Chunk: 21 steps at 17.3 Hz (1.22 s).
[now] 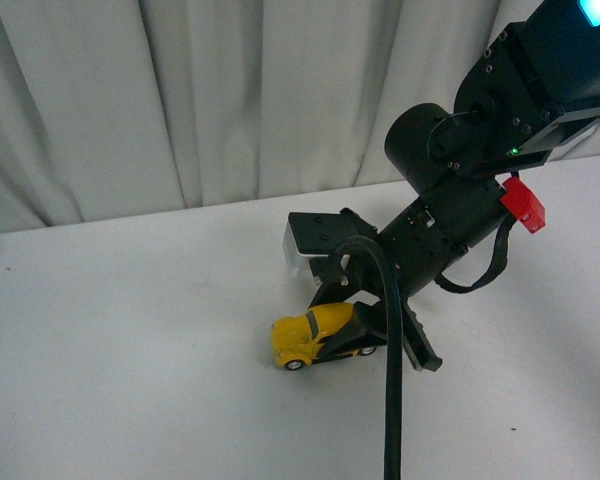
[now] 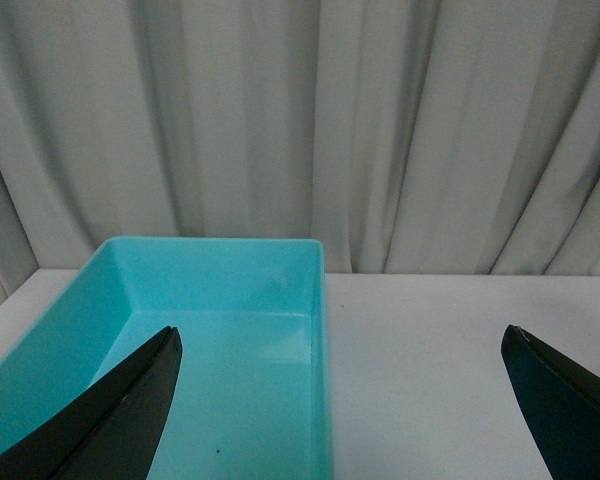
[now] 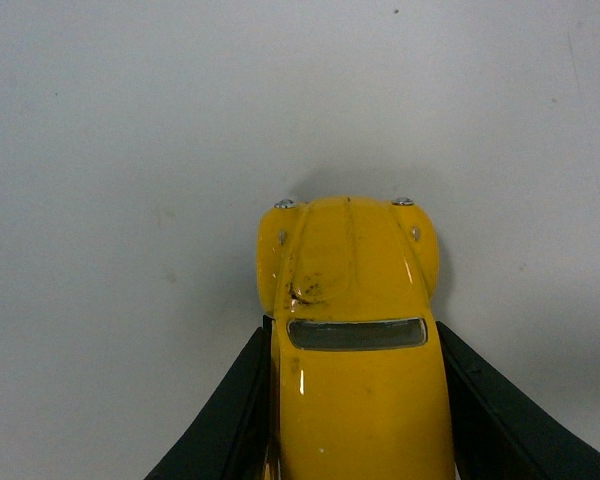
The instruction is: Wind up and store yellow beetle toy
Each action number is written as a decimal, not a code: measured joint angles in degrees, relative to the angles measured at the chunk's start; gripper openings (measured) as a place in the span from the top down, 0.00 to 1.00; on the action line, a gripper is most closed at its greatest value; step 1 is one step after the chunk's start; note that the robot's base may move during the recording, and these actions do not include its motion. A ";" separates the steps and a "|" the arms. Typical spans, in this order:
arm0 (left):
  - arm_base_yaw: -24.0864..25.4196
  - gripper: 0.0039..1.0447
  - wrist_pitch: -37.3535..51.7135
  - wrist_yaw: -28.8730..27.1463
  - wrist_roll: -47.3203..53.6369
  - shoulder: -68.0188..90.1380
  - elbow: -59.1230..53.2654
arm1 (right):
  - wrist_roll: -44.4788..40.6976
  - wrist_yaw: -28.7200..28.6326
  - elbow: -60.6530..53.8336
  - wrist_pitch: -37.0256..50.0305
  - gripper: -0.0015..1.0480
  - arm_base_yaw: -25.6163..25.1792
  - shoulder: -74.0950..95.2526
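Flanks of the yellow beetle toy [image 1: 302,338] sit pinched in the right claw [image 1: 338,325], wheels on the worktop [image 1: 130,350] — left claw [image 2: 340,345] gapes wide, facing a turquoise bin [image 2: 220,262].

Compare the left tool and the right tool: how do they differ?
The right tool is shut on the yellow beetle toy; the left tool is open and empty. The right tool reaches down to the white table; the left tool faces a teal bin. Both are black.

Glossy yellow beetle toy [image 3: 352,400], matt white table [image 1: 130,350], cloth curtain [image 1: 180,100]
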 joint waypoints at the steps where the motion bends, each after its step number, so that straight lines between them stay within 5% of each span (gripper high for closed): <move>1: 0.00 0.06 0.00 -0.02 0.00 0.00 0.00 | 0.00 -0.02 -0.02 -0.09 0.60 -0.35 0.09; 9: 0.00 0.06 0.00 0.00 0.00 0.00 0.00 | -4.17 -1.05 -2.40 -0.70 0.60 -6.23 0.07; 21: 0.00 0.06 0.00 0.00 0.00 0.00 0.00 | -19.17 1.33 -10.54 -9.84 0.60 -23.04 -4.57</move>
